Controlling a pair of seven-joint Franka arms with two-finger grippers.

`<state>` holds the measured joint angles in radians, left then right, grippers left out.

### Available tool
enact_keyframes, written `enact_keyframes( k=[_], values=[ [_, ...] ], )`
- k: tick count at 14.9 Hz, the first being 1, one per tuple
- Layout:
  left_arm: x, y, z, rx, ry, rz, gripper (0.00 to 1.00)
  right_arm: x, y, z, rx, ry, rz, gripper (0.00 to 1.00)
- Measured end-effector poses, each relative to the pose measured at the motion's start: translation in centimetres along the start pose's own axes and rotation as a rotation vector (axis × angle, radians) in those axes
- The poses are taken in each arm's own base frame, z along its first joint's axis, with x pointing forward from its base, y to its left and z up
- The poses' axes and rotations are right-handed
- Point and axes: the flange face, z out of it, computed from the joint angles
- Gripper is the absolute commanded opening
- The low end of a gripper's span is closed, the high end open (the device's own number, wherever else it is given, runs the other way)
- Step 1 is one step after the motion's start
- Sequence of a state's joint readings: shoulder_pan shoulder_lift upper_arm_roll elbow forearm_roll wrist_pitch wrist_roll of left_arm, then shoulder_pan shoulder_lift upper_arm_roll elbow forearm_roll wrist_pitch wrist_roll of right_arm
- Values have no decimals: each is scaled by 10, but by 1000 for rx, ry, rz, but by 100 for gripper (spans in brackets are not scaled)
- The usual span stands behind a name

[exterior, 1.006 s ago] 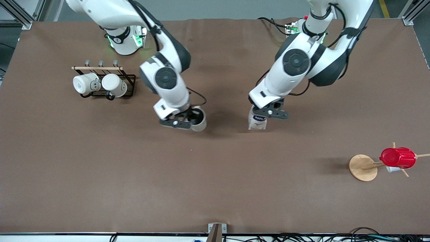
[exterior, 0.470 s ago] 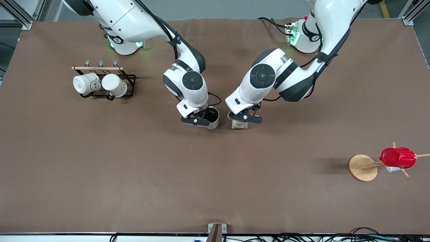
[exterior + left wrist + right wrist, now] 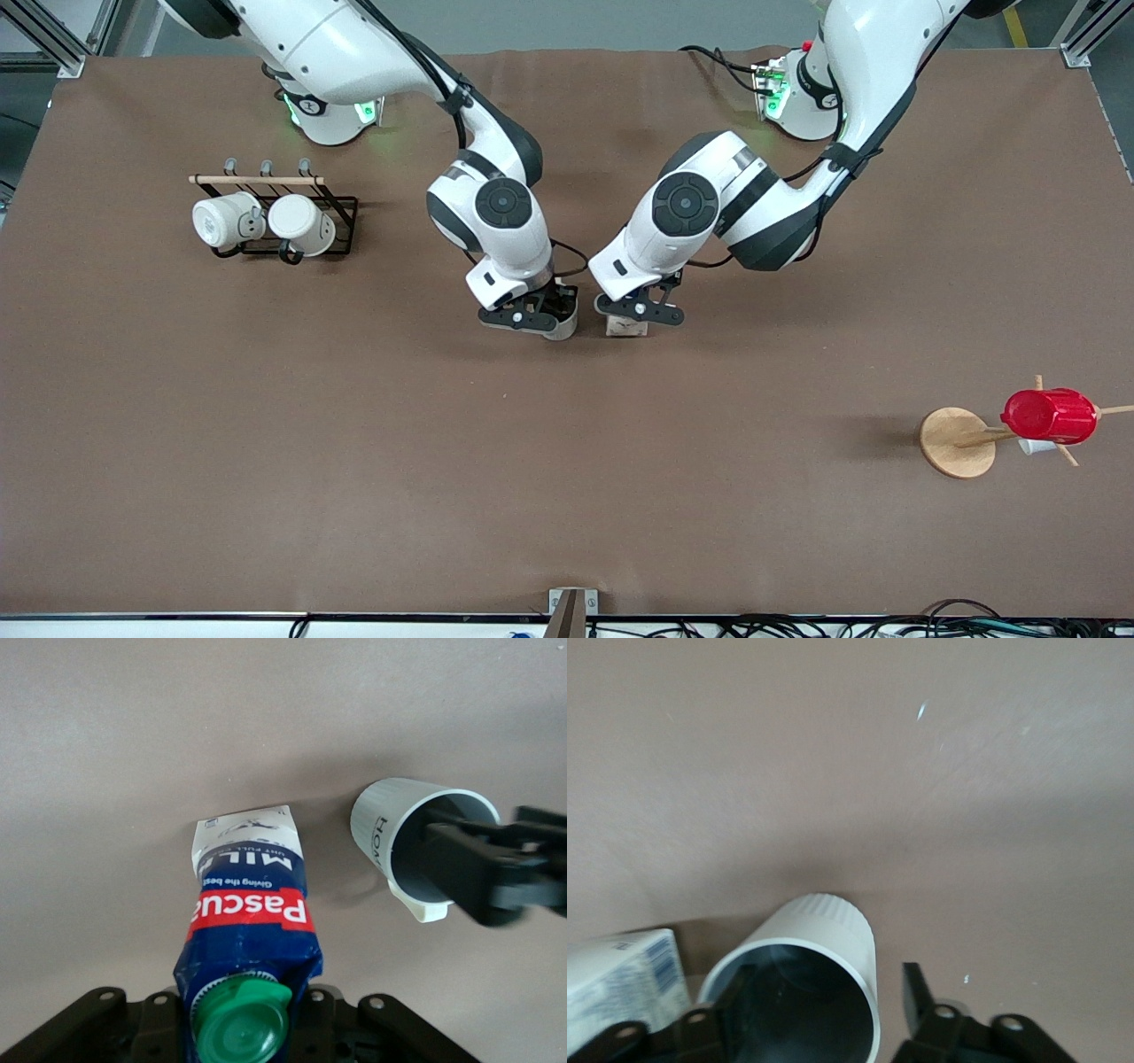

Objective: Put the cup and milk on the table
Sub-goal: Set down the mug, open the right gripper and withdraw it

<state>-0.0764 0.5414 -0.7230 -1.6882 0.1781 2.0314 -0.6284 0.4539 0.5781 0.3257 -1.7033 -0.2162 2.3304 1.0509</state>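
Observation:
The cup (image 3: 564,327) stands upright on the brown table (image 3: 354,461) near its middle, and the milk (image 3: 625,328) is close beside it toward the left arm's end. My right gripper (image 3: 547,319) is open at the cup (image 3: 811,979). One finger (image 3: 731,1001) is inside it and the other finger (image 3: 917,992) is outside, with a gap to the wall. My left gripper (image 3: 636,317) is shut on the milk's dark blue top, just under the green cap (image 3: 244,1020). The milk's base rests on or just above the table. The cup also shows in the left wrist view (image 3: 390,828).
A black wire rack (image 3: 341,217) with two white mugs (image 3: 266,223) stands toward the right arm's end. A round wooden disc base (image 3: 955,443) with pegs carries a red ribbed cup (image 3: 1050,415) toward the left arm's end, nearer the front camera.
Over the last second both arms brought the cup and the milk toward each other and down to the table's middle. In the last half second the left arm has barely moved, while the right gripper has been opening.

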Motion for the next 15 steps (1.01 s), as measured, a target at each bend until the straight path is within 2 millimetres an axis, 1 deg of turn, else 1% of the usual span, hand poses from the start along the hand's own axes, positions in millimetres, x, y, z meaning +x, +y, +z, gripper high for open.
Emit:
enact_keyframes(
  k=[2, 3, 4, 6, 8, 11, 13, 15],
  values=[
    [6, 3, -2, -15, 4, -1, 23, 13, 14, -35, -41, 7, -6, 100],
    [8, 4, -2, -22, 3, -1, 23, 22, 25, -59, -65, 13, -13, 100],
    [10, 5, -1, -27, 1, 0, 23, 32, 39, -84, -86, 22, -14, 100],
    [11, 8, 4, -32, -8, 6, 23, 58, 78, -136, -123, 43, -9, 100],
    [10, 12, 8, -35, -14, 11, 24, 85, 127, -189, -143, 78, -4, 100],
    [8, 18, 10, -35, -17, 22, 24, 123, 207, -252, -162, 137, 9, 100],
    [5, 23, 11, -34, -18, 29, 25, 146, 269, -285, -148, 150, -2, 100],
    [5, 23, 12, -35, -20, 30, 28, 159, 337, -311, -123, 112, -57, 100]
  ],
)
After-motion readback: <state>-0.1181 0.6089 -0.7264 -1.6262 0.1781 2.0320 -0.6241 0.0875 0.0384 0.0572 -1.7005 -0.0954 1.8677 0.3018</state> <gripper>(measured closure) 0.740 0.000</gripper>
